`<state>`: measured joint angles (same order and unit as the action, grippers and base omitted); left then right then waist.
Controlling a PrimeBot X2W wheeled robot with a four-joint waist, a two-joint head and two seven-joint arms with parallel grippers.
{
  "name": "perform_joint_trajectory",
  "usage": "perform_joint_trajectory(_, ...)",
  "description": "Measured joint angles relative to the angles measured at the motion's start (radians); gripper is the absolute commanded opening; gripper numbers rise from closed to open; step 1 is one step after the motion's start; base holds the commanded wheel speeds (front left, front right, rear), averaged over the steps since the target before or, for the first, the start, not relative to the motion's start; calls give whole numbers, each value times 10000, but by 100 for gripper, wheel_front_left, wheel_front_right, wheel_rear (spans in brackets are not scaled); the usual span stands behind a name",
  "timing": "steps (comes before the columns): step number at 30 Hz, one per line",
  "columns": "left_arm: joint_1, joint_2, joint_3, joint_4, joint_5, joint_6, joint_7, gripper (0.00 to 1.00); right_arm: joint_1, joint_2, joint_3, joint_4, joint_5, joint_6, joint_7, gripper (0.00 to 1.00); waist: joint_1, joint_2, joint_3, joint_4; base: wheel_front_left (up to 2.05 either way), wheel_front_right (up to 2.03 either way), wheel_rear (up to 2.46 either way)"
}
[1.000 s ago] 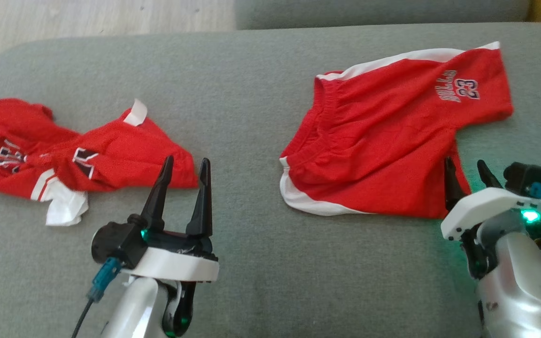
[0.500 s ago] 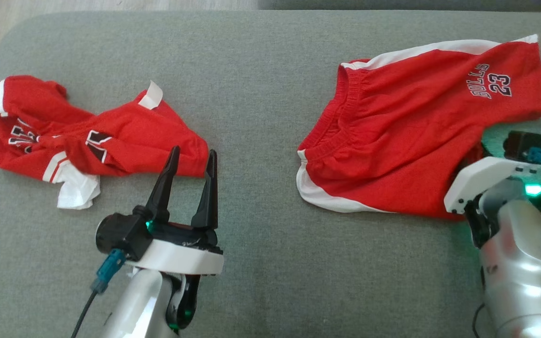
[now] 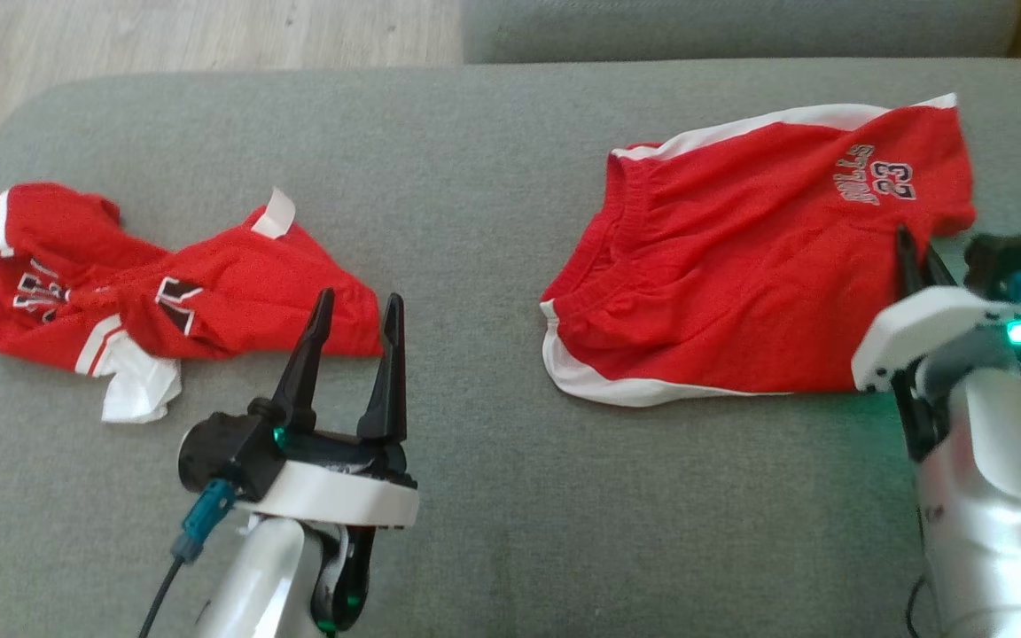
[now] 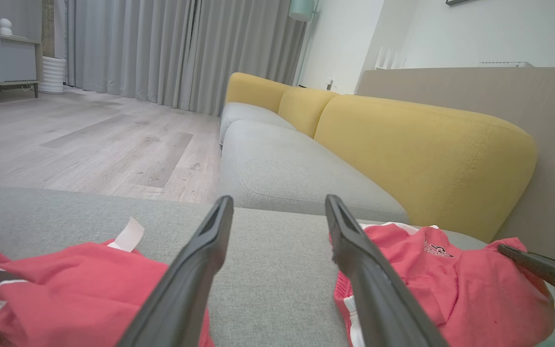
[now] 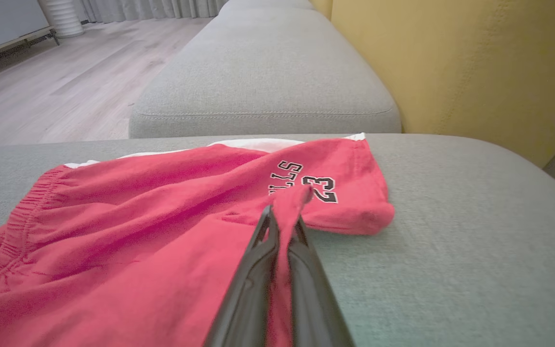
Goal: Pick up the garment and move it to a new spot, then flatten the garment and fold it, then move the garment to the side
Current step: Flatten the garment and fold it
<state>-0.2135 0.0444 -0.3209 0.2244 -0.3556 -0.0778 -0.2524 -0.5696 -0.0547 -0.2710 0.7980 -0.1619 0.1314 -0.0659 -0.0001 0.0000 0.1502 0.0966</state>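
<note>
The right tool, open a moment before, was shut on the red shorts beside their number, ready for lifting; the left tool was held open.

We see soft, matt knit cloth in the shorts, a coarse grey weave on the sofa, and smooth, satin wood on the floor.

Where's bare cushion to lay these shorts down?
Bare grey sofa cushion lies between the crumpled red jersey and the red basketball shorts, and in the near strip before the shorts. Crowded: the left, with jersey and open left hand, and the right, where the right hand pinches the shorts.
</note>
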Motion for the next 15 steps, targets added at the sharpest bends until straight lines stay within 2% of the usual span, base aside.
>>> perform_joint_trajectory(6,185,0,8,-31,2,67,0,100,1026,8,-213,-1469,134,0,403,0,-1,0,-232,-132,0,0,0)
perform_joint_trajectory(11,184,2,2,-111,2,63,0,100,1521,23,-589,-3058,213,0,1390,0,0,0,-132,25,0,0,0)
perform_joint_trajectory(15,181,2,-27,-127,2,59,0,100,1624,48,-922,-3754,213,0,2220,0,0,0,64,204,0,0,0)
